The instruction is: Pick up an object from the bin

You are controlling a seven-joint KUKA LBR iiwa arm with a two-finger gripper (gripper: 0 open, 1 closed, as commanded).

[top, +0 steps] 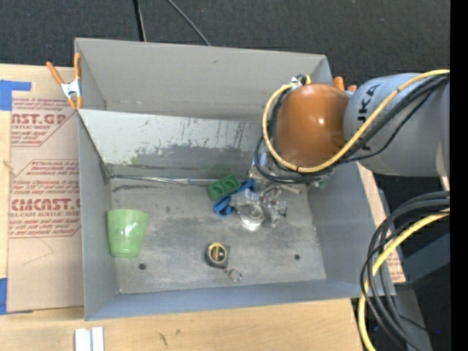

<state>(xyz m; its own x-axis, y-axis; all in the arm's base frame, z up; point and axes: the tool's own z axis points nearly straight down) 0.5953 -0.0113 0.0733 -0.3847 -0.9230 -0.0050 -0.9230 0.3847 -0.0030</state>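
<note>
Wooden table (219,324) at the front edge carries the grey metal bin (175,134). Its sloped walls funnel loose bits onto a flat floor, prob. why everything sits low rather than up the sides. Nearest: a small round yellow-and-black disc (216,253) w/ a tiny metal ring (234,274) just beside it, both apart from the rest. To the left, a light green cup (126,231) sits alone near the wall. Further in, mid-floor, is a tight cluster: clear glassy piece (252,219), blue piece (225,205) right against it, green piece (222,188) just behind. Gripper (269,209) hangs low over the clear piece, pointing down under the orange cover (311,126), since the arm comes in over the right rim. Released or clenched — can't tell, and nothing is visibly grasped. Best guess at the target — the clear piece.
</note>
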